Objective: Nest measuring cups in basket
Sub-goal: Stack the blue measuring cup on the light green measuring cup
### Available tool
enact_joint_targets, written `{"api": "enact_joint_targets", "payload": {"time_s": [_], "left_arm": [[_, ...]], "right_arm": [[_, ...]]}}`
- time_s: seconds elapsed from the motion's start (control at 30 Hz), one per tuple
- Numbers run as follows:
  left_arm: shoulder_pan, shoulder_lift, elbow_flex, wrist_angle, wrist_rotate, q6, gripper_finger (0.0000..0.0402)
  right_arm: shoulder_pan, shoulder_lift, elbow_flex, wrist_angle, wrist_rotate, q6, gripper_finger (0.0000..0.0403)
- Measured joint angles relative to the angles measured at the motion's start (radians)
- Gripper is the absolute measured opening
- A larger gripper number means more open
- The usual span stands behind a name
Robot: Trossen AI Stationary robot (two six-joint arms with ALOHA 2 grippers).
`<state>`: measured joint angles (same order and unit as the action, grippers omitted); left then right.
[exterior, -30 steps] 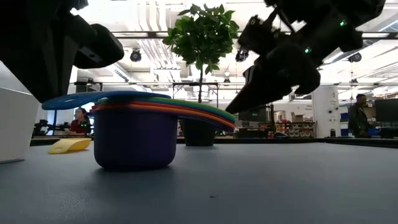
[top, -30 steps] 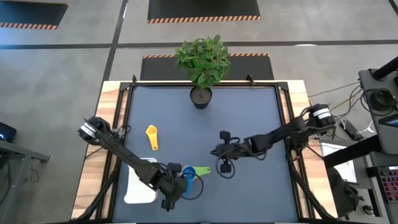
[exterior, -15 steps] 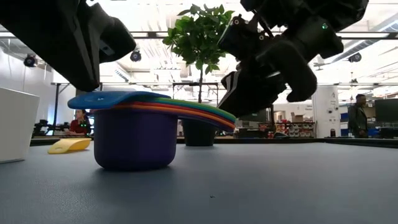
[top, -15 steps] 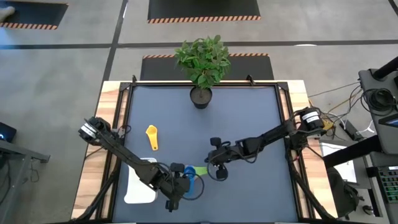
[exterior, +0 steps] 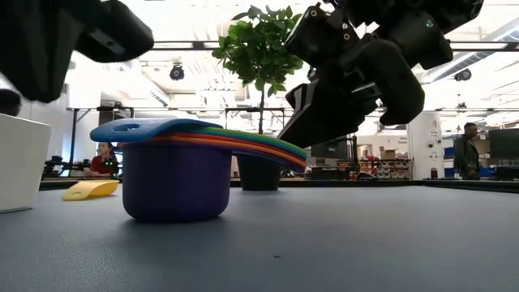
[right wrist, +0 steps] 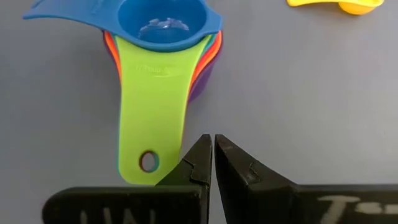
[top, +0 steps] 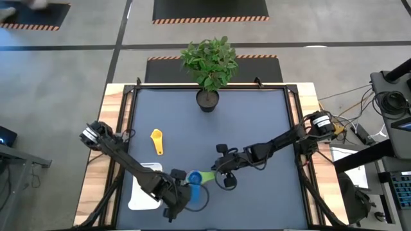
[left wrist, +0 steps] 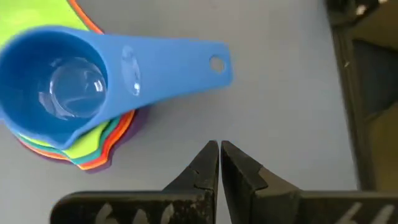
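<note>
Several measuring cups stand nested in one stack [top: 194,178] on the dark table, purple at the bottom [exterior: 174,182] and blue on top [left wrist: 59,87]. The green handle [right wrist: 152,106] points toward the table's right, the blue handle [left wrist: 180,56] toward its near edge. A yellow cup [top: 157,141] lies alone farther back. The white basket [top: 142,196] sits at the near left, partly under my left arm. My left gripper [left wrist: 219,149] is shut, a little off the blue handle's end. My right gripper [right wrist: 208,142] is shut beside the green handle's end. My right gripper's shut fingertips [right wrist: 200,152] stand next to the free end of the green cup's handle [right wrist: 163,163], coming slanting down from the table's right. I cannot tell whether they touch it.
A black plant pot [top: 207,100] with a leafy plant stands at the middle of the far edge. The bare table stretches to the right of the stack and toward the far corners. People show in the room beyond the table [exterior: 468,154].
My right gripper has moved toward the table's left and come up to the end of the green handle. The blue cup's handle end has drawn in toward the stack. My left gripper has drawn back from the stack, rising slightly. Both grippers have stayed shut.
</note>
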<state>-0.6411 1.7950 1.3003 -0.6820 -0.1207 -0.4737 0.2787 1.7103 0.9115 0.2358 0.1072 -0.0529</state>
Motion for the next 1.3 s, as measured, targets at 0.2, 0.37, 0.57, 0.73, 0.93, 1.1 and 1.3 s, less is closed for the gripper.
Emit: {"api": "enact_joint_targets", "payload": {"time_s": [0.2,0.37,0.57,0.73,0.93,1.1,1.3], "left_arm": [[-0.005,0.072,-0.018,0.096,-0.035,0.070,0.0000],[-0.005,0.142,0.016,0.132,-0.035,0.118,0.0000],[-0.005,0.161,0.060,0.140,-0.082,0.168,0.0000],[0.005,0.161,0.061,0.164,-0.154,0.203,0.0000],[0.022,0.161,0.061,0.226,-0.198,0.269,0.0000],[0.041,0.165,0.055,0.261,-0.204,0.295,0.0000],[0.045,0.164,0.064,0.265,-0.239,0.325,0.0000]], "right_arm": [[0.000,0.000,0.000,-0.001,0.009,-0.014,0.0009],[-0.001,0.000,0.000,0.001,0.025,-0.027,0.0009],[-0.006,0.000,0.000,0.000,0.025,-0.030,0.0009],[-0.006,0.000,0.000,0.001,0.025,-0.030,0.0009],[-0.006,0.000,0.000,0.001,0.024,-0.037,0.0009],[-0.006,0.000,0.000,0.001,0.024,-0.037,0.0009],[-0.006,-0.005,0.000,0.000,0.025,-0.045,0.0009]]}}
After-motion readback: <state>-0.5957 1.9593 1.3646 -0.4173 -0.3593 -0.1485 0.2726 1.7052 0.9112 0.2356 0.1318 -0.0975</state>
